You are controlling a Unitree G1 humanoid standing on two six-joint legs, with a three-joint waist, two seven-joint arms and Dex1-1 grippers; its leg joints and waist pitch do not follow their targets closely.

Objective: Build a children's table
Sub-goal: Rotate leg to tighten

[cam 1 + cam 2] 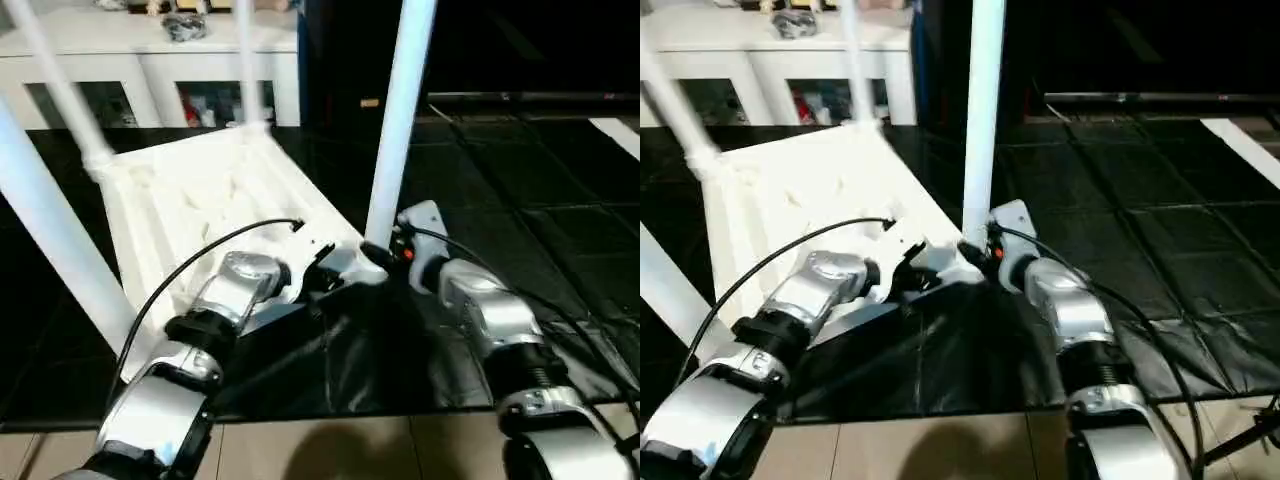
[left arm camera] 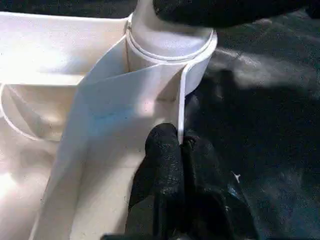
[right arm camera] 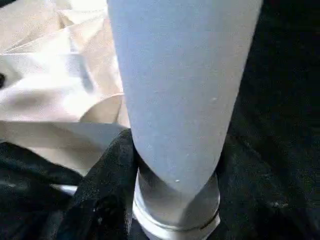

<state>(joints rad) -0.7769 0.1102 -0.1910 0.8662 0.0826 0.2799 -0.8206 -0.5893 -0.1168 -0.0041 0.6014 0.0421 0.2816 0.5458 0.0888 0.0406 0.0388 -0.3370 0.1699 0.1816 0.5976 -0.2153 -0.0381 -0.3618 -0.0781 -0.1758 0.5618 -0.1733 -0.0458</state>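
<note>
Seating the near leg [image 1: 983,120]

Our left gripper [image 2: 181,150] pinches the top's rim [image 2: 181,100] (shut tight); right gripper [image 3: 170,200] clasps the leg's base; we twist squarely.

White cabinet [image 1: 150,60] with glass-fronted shelves along the far wall, small dark items [image 1: 185,25] on its top. Work surface under a creased black sheet [image 1: 330,360]. Pale tiles [image 1: 350,450] nearest the viewer.

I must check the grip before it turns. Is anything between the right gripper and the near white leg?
Nothing visible: the right gripper has its black fingers on both sides of the long round white plastic leg just above its corner socket.
</note>
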